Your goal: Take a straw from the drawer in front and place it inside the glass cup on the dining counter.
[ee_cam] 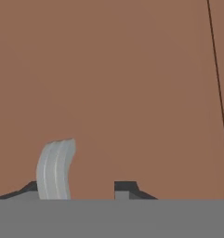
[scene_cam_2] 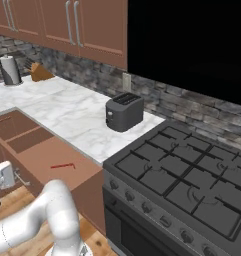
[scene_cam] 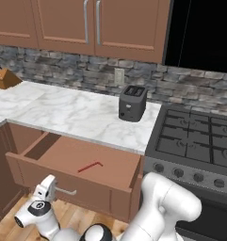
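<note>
The brown wooden drawer (scene_cam: 63,183) under the marble worktop stands pulled out. On its floor lies the thin red straw (scene_cam: 90,166), also seen in the right base view (scene_cam_2: 62,166). My gripper (scene_cam: 56,189) is low at the drawer front, against the slim silver bar handle (scene_cam: 68,191). In the hand view the handle (ee_cam: 55,169) rises between my fingertips (ee_cam: 126,188), close to the left one, with a wide gap to the right one, so the gripper (ee_cam: 80,189) is open. The glass cup and the dining counter are out of view.
A dark toaster (scene_cam: 133,102) stands on the marble worktop (scene_cam: 72,115) above the drawer. A gas stove (scene_cam: 199,141) adjoins the drawer on the right. A knife block (scene_cam: 6,79) and a paper roll (scene_cam_2: 10,70) sit at the far left. Brown cabinet doors (scene_cam: 68,21) hang above.
</note>
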### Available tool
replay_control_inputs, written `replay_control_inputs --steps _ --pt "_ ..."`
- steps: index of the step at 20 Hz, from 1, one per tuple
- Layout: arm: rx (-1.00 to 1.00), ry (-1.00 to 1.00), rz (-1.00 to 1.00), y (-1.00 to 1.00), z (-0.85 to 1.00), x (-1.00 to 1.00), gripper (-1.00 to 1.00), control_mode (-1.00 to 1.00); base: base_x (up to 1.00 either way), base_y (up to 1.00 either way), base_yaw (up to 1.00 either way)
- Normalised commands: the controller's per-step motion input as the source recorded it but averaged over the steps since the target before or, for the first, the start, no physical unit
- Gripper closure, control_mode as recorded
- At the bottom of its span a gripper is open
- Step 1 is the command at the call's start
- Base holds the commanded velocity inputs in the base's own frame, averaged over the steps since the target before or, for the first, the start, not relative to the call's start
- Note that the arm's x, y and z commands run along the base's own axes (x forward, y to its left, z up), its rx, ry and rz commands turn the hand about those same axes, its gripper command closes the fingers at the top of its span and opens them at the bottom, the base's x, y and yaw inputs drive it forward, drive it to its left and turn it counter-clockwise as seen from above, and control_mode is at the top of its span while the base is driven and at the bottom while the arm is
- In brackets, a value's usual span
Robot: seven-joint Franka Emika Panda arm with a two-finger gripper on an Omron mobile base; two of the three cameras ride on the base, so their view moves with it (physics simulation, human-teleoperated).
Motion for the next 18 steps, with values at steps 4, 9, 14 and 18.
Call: replay_control_inputs --steps 4,9,14,18 --pt "0.00 0.00 -0.05 0.72 0.02 -0.65 1.00 -1.00 0.00 0.00 0.00" --pt "0.00 0.00 -0.04 0.71 0.00 -0.60 1.00 -1.00 0.00 0.00 0.00" --pt "0.00 0.00 -0.04 0.72 0.00 -0.47 -1.00 -1.00 0.00 0.00 0.00" --pt "0.00 0.03 -0.05 0.52 0.00 -0.10 -1.00 -1.00 0.00 0.00 0.00"
